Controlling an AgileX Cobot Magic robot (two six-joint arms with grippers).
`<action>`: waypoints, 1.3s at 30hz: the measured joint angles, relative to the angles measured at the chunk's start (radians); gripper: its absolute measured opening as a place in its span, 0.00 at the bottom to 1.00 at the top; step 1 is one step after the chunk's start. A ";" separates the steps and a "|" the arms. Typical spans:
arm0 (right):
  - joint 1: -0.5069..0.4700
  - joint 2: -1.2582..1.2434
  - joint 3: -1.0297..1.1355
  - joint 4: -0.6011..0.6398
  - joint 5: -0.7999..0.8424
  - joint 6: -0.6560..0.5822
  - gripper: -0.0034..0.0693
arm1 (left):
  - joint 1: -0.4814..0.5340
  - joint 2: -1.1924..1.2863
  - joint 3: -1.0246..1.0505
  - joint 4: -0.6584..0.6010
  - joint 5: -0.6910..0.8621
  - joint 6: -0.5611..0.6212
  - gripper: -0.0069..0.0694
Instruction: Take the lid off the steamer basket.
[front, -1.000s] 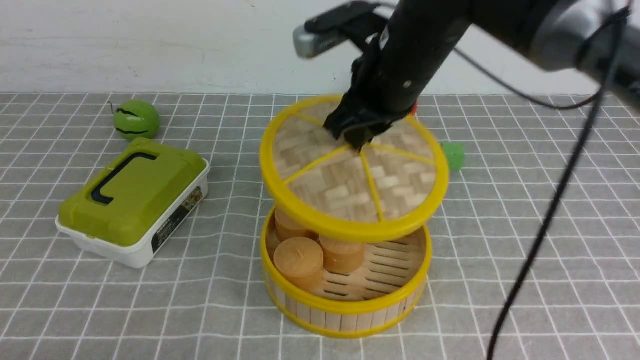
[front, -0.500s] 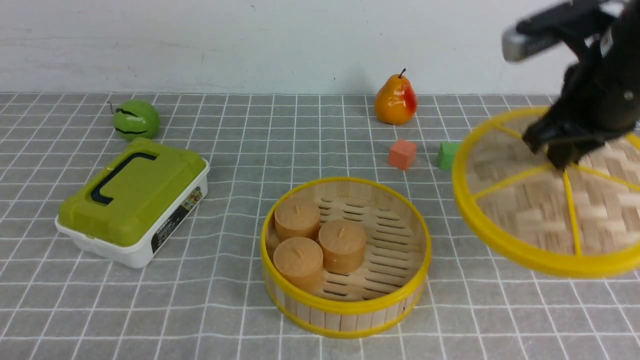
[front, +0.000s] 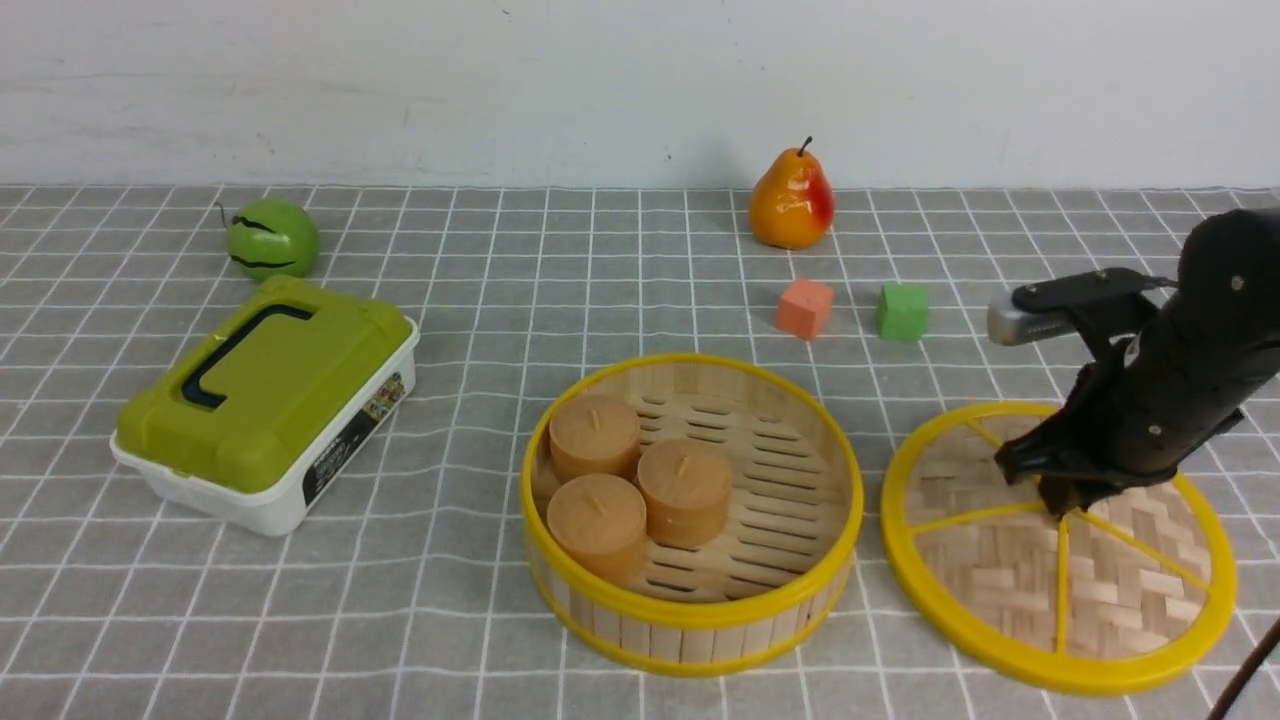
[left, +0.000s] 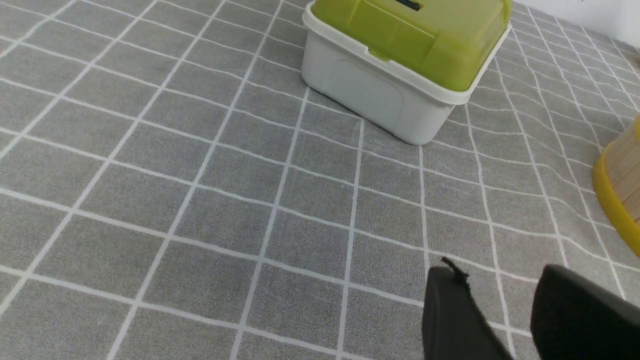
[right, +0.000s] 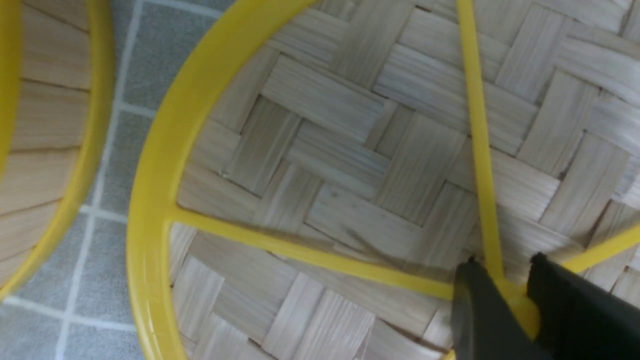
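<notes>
The lid (front: 1000, 590), a woven bamboo disc with a yellow rim and spokes, lies flat on the checked cloth just right of the steamer basket (front: 690, 620). The basket stands uncovered, with three tan cylinders (front: 640, 480) inside. My right gripper (front: 1060, 505) points down at the lid's centre. In the right wrist view its fingers (right: 500, 270) straddle a yellow spoke near where the spokes meet on the lid (right: 325, 150), with the basket wall (right: 45, 125) beside. My left gripper (left: 500, 280) hovers open over bare cloth, far from the basket edge (left: 620, 190).
A white box with an olive-green lid (front: 260, 400) sits at the left, also near the left gripper (left: 400, 60). Further back are a green round fruit (front: 272, 238), a pear (front: 792, 200), a red cube (front: 805, 308) and a green cube (front: 902, 310).
My right arm carried the lid from above the basket out to the right and lowered it onto the cloth. The basket's contents now show fully.
</notes>
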 joint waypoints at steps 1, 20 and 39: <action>-0.002 0.012 0.000 0.009 -0.003 0.015 0.29 | 0.000 0.000 0.000 0.000 0.000 0.000 0.40; -0.004 -0.770 0.129 0.088 0.187 -0.007 0.65 | 0.000 0.000 0.000 0.000 0.000 0.000 0.40; -0.004 -1.352 0.406 0.134 0.201 -0.006 0.02 | 0.000 0.000 0.000 0.000 0.000 0.000 0.40</action>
